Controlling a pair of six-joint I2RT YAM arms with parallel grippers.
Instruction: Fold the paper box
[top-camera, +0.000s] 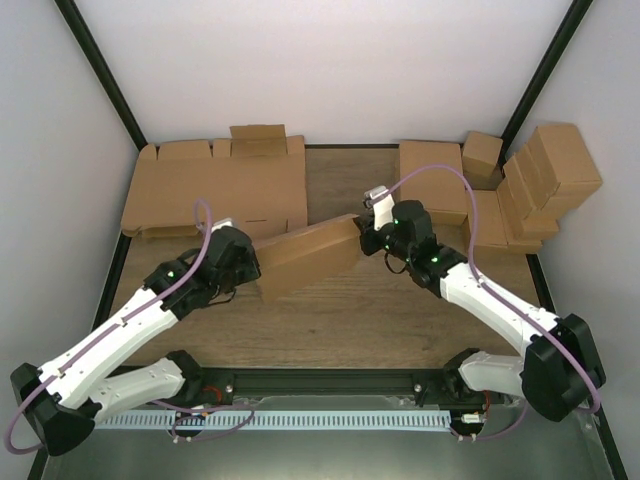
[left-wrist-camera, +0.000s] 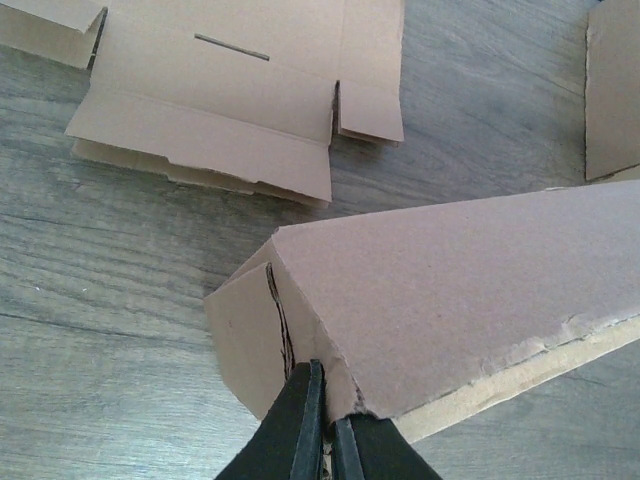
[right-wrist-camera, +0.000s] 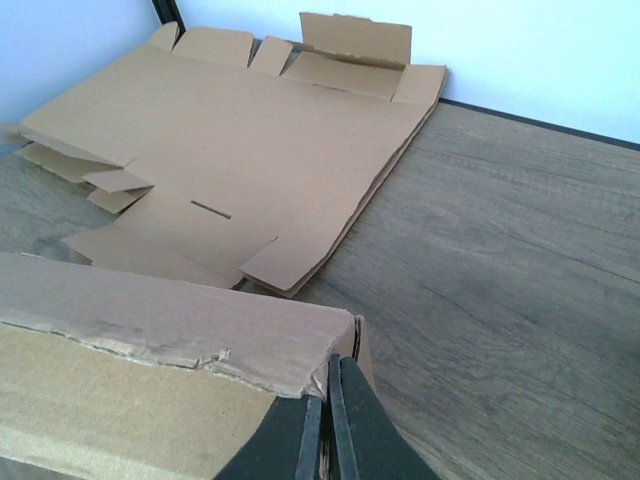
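The paper box (top-camera: 305, 258) is in the air above mid-surface as a long, shallow, partly folded shape, lying diagonally with its right end farther back, and it is held between the two arms. The left end effector (top-camera: 254, 272) has its fingers pressed together, pinching the cardboard at the box's left end corner, where a side flap (left-wrist-camera: 240, 340) meets the top panel. The right end effector (top-camera: 367, 232) is likewise pressed together, pinching the thin wall at the box's right end corner. A torn, ragged edge runs along the box's long side. Behind it, at the rear left of the wooden surface (top-camera: 360, 310), lies a stack of flat cardboard blanks (top-camera: 215, 190). Finished brown boxes (top-camera: 550, 170) are piled at the rear right.
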